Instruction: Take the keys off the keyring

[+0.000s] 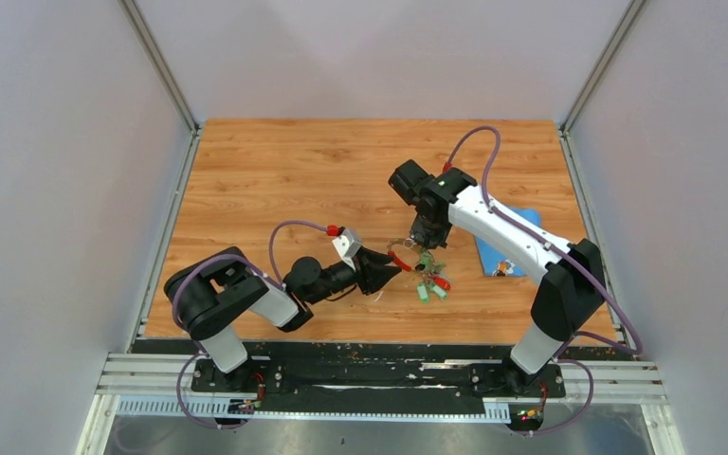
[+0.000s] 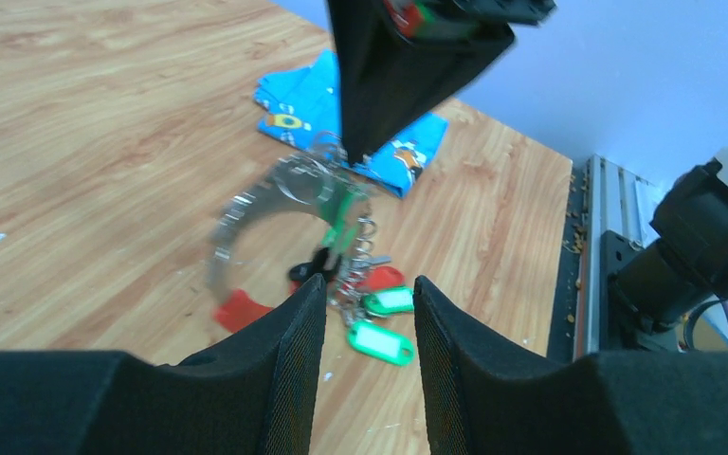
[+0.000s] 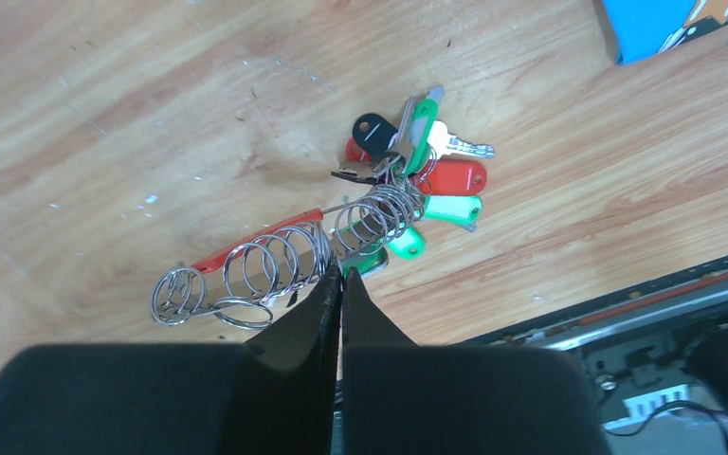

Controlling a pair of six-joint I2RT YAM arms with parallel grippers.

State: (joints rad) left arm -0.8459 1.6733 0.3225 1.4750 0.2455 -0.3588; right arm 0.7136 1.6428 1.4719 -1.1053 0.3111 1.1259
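The keyring [image 3: 265, 270] is a chain of silvery wire rings with a red curved clip [image 1: 400, 261]. My right gripper [image 3: 340, 273] is shut on one of its rings and holds that end well above the wood. The keys [image 3: 417, 171], with green, red and black heads, hang from the ring's other end and rest on the table [image 1: 275, 180]. In the left wrist view the keys [image 2: 379, 339] lie just beyond my left gripper [image 2: 370, 282], which is open with nothing between its fingers. The right gripper [image 2: 351, 152] comes down from above there onto the keyring [image 2: 289, 185].
A blue printed cloth [image 1: 507, 245] lies flat on the table to the right of the keys, under the right forearm. The table's metal edge rail [image 2: 588, 246] runs close behind the keys on the near side.
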